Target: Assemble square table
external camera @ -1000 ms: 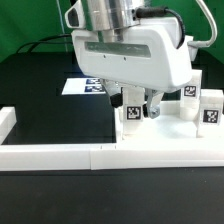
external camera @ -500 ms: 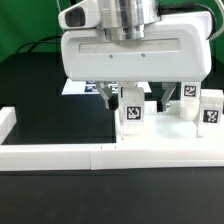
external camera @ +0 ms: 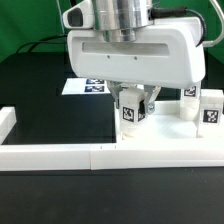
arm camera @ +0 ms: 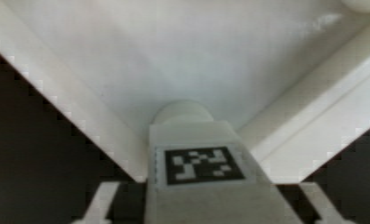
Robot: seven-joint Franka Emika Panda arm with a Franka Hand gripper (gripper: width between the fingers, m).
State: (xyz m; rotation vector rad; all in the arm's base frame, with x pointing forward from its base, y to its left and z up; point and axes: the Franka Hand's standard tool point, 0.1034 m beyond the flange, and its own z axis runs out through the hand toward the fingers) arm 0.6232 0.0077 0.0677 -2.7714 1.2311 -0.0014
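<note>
The claw pinches a tagged white leg upright – at a corner of the white table top. Two more legs stand at the exterior view's right.

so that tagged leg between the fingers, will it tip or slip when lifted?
Probably stiff and light: the leg looks like a small solid white plastic block. It stands upright and tall for its base, so a sideways nudge could tip it. Its smooth faces may slip slightly in the hand.
</note>
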